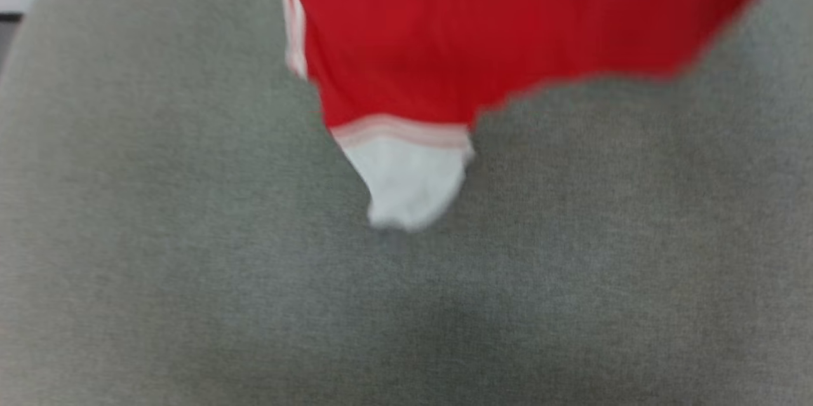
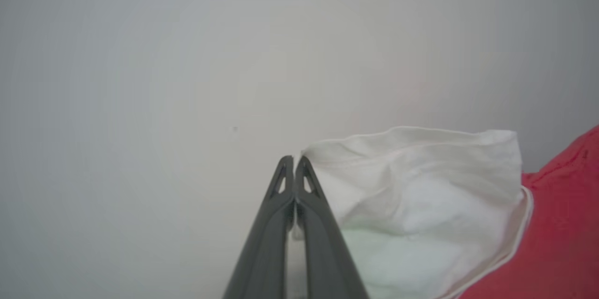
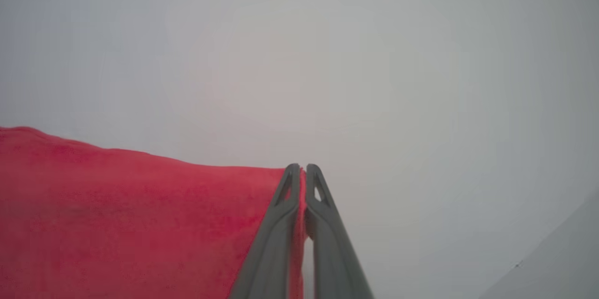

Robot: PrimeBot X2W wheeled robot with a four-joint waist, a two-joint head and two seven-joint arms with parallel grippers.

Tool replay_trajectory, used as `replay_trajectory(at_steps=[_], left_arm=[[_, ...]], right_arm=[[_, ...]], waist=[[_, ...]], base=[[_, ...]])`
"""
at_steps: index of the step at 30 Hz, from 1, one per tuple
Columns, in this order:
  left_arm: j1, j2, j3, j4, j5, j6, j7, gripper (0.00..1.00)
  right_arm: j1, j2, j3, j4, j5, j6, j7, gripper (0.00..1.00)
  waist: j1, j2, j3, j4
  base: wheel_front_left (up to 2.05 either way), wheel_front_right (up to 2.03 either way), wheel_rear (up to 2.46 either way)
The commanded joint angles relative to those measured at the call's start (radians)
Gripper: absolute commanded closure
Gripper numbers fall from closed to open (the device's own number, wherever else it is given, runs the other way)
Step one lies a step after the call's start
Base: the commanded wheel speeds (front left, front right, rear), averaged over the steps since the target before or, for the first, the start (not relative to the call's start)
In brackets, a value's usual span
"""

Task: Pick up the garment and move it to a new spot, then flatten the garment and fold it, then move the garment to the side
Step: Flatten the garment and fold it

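Clamping the garment [image 1: 508, 25], left tool [image 2: 294, 158] and right tool [image 3: 303, 166] stand closed.

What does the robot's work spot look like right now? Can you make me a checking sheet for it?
Surface: grey cloth-covered top, bare under the garment.
Job's things: garment, red, held up in the air, blurred; its white sleeve dangles over the top.
Clutter: nothing seen.
Grippers: left gripper shut on the garment at a white part; right gripper shut on its red part, cloth showing between the fingers.
Cables: nothing seen.
Surroundings: plain pale wall.
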Motion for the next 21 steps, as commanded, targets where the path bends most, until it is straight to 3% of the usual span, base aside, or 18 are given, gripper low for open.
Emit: replay_trajectory(at_steps=[1,6,11,16,21], left_arm=[[-0.034,-0.010,0.002,0.023,0.021,0.012,-0.044,1.00],[-0.172,-0.049,0.019,0.115,0.077,0.053,-0.243,1.00],[-0.290,-0.075,0.042,0.175,0.110,0.086,-0.416,1.00],[-0.296,-0.095,0.047,0.201,0.124,0.035,-0.447,1.00],[-0.204,-0.107,0.041,0.241,0.105,-0.028,-0.449,1.00]], right_arm=[[-0.024,0.017,-0.008,0.024,-0.026,-0.002,-0.037,1.00],[-0.132,0.049,-0.048,0.120,-0.141,-0.002,-0.220,1.00],[-0.211,0.052,-0.121,0.120,-0.270,-0.002,-0.261,1.00],[-0.134,0.057,-0.215,0.043,-0.384,-0.002,-0.262,1.00],[-0.052,0.064,-0.239,0.047,-0.425,-0.002,-0.262,1.00]], waist=[[0.0000,-0.0001,0.081,-0.025],[0.0000,-0.0001,0.157,-0.029],[0.0000,-0.0001,0.219,-0.023],[0.0000,-0.0001,0.254,-0.005],[0.0000,-0.0001,0.238,0.009]], base=[[0.00,0.00,0.00],[0.00,0.00,0.00],[0.00,0.00,0.00],[0.00,0.00,0.00],[0.00,0.00,0.00]])
